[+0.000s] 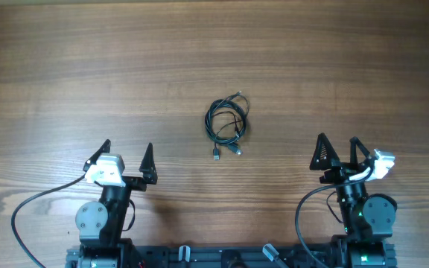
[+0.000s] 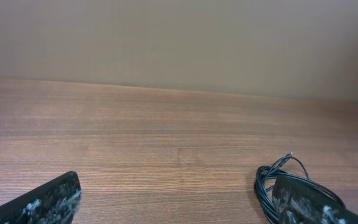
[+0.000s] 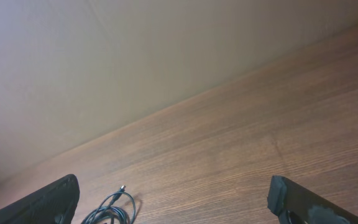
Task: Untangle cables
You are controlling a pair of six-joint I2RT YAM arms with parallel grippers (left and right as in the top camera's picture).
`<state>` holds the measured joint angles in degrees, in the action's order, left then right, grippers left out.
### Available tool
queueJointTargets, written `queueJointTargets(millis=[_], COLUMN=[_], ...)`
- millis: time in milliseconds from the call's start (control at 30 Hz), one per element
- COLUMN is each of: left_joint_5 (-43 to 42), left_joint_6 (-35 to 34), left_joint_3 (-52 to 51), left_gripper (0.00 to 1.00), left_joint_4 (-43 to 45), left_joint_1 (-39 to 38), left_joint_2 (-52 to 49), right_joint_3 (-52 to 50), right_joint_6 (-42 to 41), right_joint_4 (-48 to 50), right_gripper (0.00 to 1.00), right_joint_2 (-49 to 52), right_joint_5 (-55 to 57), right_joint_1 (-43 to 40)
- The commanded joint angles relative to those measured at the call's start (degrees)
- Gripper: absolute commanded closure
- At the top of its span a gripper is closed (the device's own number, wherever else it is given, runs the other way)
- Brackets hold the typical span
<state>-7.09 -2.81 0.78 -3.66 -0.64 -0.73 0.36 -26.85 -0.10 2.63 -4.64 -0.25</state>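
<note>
At table centre: cables (image 1: 228, 123), a small coil lying flat on the wooden table (image 1: 65, 67), free of both arms.
Coil look: thin black cords wound in several overlapping loops; strands cross inside the ring, so separate cords cannot be counted.
Plug ends: two short tails stick out at the coil's 6 o'clock edge; another tip pokes out near 1 o'clock.
Long axis: slightly taller than wide in the overhead view, running about 12 to 6 o'clock.
Left gripper (image 1: 127, 147): fingers spread wide, nothing between them, well apart from the coil.
Right gripper (image 1: 337, 141): fingers likewise spread wide and empty, well apart from the coil.
Bearing from left gripper: coil lies between 2 and 3 o'clock; in the left wrist view it shows partly behind the right-hand finger.
Bearing from right gripper: coil lies between 9 and 10 o'clock; in the right wrist view only its top shows, at the frame's 7 o'clock.
Nearer arm: roughly equal, the left perhaps marginally closer.
Judged next need: one arm reaches inward to a loose tail at the 6 o'clock edge.
</note>
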Motion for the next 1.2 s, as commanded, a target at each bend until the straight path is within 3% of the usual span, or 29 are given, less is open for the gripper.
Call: queueJointTargets(millis=[0,1100,1167], left_joint_5=[0.8,0.3,0.2], left_joint_6=[0.9,0.9,-0.3], left_joint_3=[-0.4,-0.5,-0.4], left_gripper=[0.0,0.0,0.0], left_joint_4=[-0.2,-0.1,-0.1], left_joint_1=[-0.2,-0.2,-0.2], left_joint_2=[0.5,0.3,0.3], right_joint_3=[0.0,0.0,0.0], right_joint_6=[-0.3,-1.0,1.6], right_joint_4=[0.0,0.3,0.5], right_gripper=[0.0,0.0,0.0], right_joint_2=[0.3,0.3,0.3], right_joint_5=[0.8,-0.8,-1.3], right_joint_1=[0.1,0.1,0.1])
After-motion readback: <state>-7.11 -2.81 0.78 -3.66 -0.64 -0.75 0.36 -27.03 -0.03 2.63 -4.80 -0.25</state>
